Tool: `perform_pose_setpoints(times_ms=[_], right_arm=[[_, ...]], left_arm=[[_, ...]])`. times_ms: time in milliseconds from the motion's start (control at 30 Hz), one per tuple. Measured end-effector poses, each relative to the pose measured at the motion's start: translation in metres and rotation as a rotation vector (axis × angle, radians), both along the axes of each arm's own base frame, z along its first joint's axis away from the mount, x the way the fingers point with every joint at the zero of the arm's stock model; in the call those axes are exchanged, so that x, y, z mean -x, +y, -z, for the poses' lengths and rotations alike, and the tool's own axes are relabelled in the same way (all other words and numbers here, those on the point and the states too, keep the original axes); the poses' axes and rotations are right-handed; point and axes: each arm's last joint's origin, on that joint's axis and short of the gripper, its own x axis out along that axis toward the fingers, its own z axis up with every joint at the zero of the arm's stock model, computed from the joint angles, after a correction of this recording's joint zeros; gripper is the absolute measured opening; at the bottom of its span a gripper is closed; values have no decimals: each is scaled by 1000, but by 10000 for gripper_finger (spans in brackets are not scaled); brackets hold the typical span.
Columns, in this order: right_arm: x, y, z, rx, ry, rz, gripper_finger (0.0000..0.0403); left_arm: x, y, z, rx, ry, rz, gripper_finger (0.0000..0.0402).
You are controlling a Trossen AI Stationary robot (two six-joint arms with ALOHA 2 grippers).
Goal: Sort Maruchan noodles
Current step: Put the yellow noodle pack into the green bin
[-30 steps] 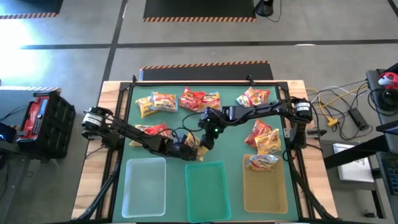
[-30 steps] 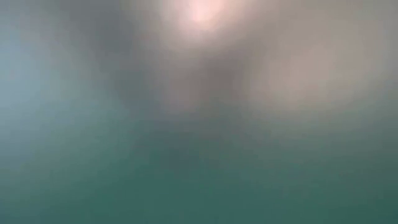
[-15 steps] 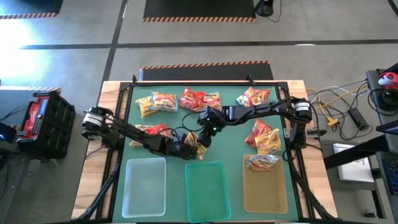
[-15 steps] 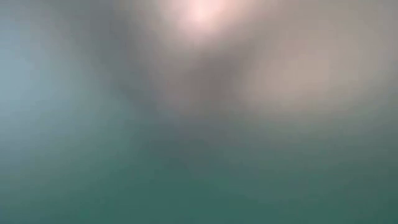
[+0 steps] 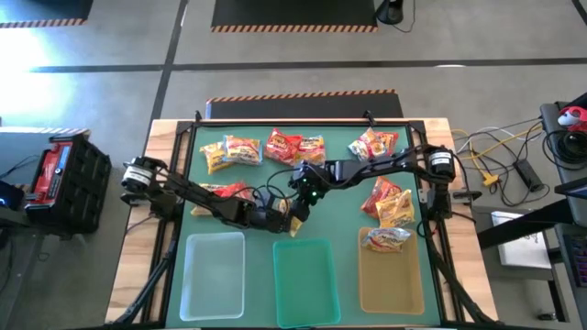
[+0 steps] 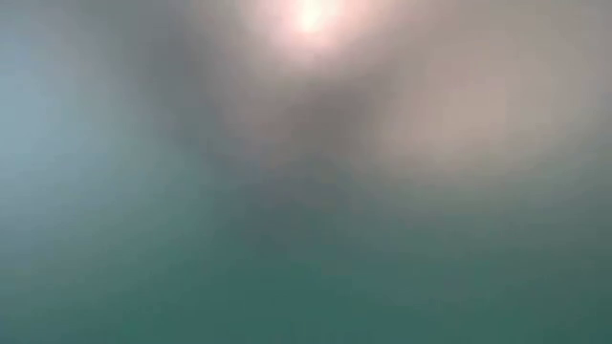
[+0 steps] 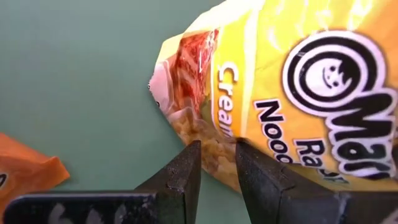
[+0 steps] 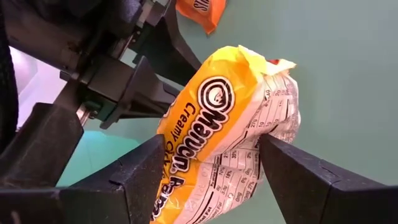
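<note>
- My left claw pinched the yellow packet's edge above the mat;
- my right claw stood open around it, fingers apart.

Yellow Maruchan packet held tilted above the green mat, other red-yellow packets scattered around
</note>
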Motion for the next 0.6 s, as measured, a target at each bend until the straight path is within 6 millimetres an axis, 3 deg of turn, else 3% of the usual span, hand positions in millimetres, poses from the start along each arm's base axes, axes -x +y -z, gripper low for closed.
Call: perform_pose_setpoints(times_ms=[333,600], right_arm=[[-2,-7,-24,-2,-19,17,254],[-3,-6,-15,-13,23,29,256]], left_arm=[[0,1,0,-1,-2,-4,84],[0,0,0,-3,-3,1,84]])
